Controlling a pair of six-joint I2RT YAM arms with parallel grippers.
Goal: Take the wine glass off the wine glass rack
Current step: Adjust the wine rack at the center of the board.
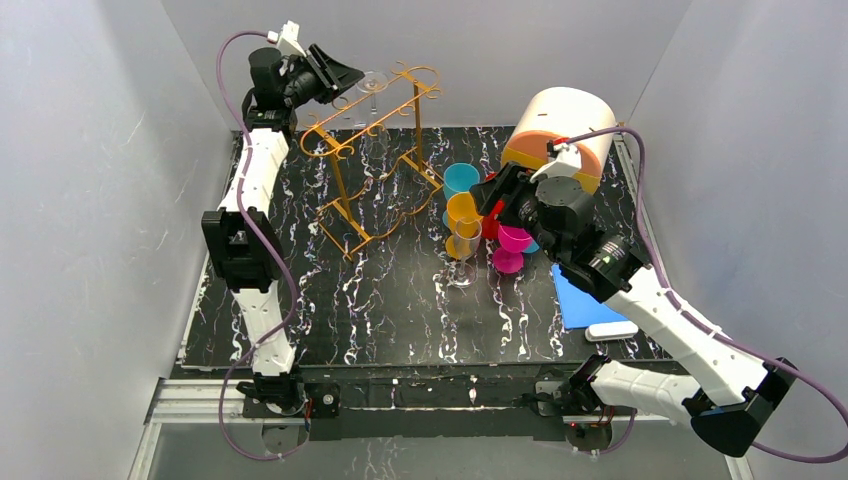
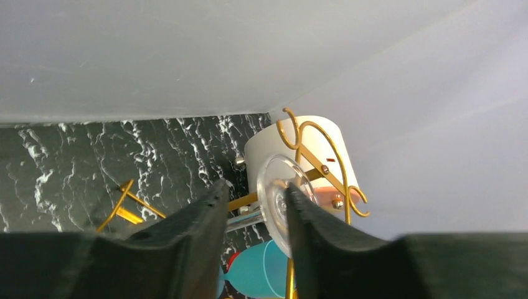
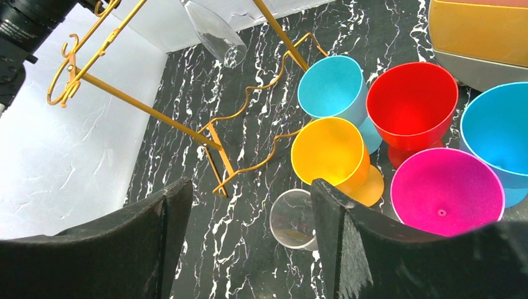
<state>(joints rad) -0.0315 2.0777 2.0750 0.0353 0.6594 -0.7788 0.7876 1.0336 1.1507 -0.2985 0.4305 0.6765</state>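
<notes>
Judging by the overhead view, the step in hand is the grasp. The left gripper [image 1: 355, 78] sits at the upper left of the frame, level with the foot of the wine glass [image 1: 372, 82], which hangs upside down from the top rails of the wine glass rack [image 3: 149, 112]. Only the left wrist view shows the fit: the clear foot lies against the right-hand finger [image 2: 305, 227] and the stem seems to run across the gap, the jaws standing narrowly apart and not yet pinched. Next, it likely needs to clamp the stem and slide the foot out of the open hook on the side of the rack. The right wrist view alone shows the bowl at its top edge and the right gripper [image 3: 249, 187], spread wide and empty, above coloured cups [image 3: 411, 103].
</notes>
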